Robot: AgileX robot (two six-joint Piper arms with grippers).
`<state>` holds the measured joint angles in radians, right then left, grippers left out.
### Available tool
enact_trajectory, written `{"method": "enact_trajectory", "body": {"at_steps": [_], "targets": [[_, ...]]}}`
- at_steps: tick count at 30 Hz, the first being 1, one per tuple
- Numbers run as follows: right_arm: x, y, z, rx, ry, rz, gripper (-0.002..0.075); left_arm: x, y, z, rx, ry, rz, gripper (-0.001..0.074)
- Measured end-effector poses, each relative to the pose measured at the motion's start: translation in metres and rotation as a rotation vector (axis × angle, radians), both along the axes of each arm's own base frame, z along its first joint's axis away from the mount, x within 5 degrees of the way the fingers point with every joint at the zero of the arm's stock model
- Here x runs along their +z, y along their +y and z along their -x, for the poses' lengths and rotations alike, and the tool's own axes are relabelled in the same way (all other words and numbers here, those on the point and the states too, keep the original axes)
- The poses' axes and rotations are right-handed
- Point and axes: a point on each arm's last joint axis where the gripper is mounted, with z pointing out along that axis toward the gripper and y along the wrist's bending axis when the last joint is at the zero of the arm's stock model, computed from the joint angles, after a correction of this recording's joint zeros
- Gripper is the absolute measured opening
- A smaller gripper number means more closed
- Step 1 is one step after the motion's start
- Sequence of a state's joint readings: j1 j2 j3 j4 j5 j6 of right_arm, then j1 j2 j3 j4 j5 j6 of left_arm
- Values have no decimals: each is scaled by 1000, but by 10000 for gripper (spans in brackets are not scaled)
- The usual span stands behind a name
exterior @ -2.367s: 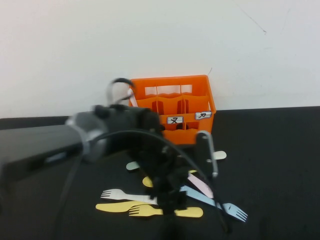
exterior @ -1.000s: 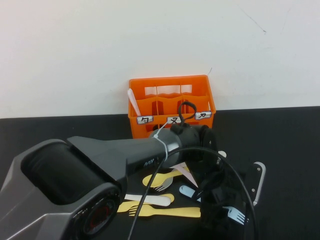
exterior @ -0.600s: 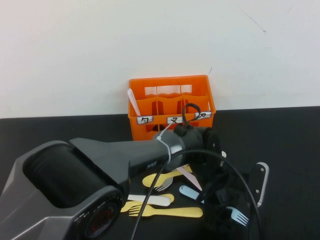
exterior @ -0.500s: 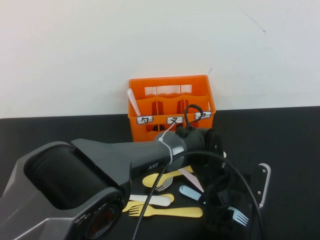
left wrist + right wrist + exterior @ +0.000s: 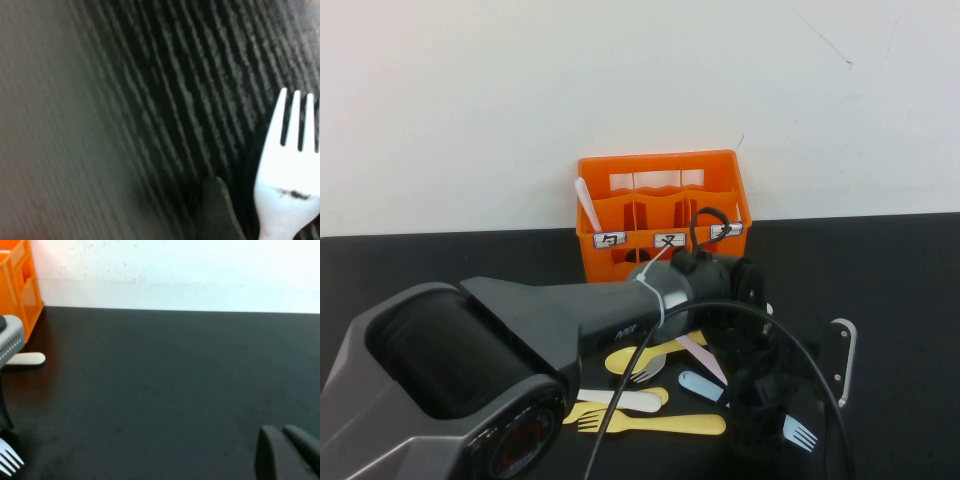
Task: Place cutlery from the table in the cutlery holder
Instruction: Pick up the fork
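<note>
Several pieces of cutlery are still lying on the black surface [image 5: 900,300] in front of the orange cutlery holder [image 5: 665,215], which is standing at the far edge against the wall with one white utensil [image 5: 586,203] already leaning in its left compartment. Over the past moments the left arm has been swinging from the left part of the pile across to its right end, and the left gripper [image 5: 798,385] is now settling low over the light blue fork [image 5: 798,432], its fingers standing wide apart and gripping nothing. In the left wrist view the fork's tines [image 5: 295,120] are lying flat just beside one fingertip. That is suggesting a grasp on this fork is coming next. The yellow fork [image 5: 650,422], white fork [image 5: 616,399] and pink knife [image 5: 698,356] are waiting nearby. The right gripper [image 5: 287,452] is hanging well to the right, fingers closed and empty.
</note>
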<state>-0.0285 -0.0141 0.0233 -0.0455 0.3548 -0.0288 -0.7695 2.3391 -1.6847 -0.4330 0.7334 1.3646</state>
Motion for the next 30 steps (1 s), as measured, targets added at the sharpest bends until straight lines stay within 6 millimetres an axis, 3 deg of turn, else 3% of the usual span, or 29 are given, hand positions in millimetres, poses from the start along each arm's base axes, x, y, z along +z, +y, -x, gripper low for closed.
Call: {"method": "enact_trajectory", "body": {"at_steps": [5, 14, 30], "targets": [[0, 0, 0, 0, 0, 0, -3, 0, 1, -1, 18, -9, -8, 393], [0, 0, 0, 0, 0, 0, -3, 0, -2, 2, 14, -6, -11, 272], [0, 0, 0, 0, 0, 0, -3, 0, -2, 2, 42, 9, -8, 226]]}}
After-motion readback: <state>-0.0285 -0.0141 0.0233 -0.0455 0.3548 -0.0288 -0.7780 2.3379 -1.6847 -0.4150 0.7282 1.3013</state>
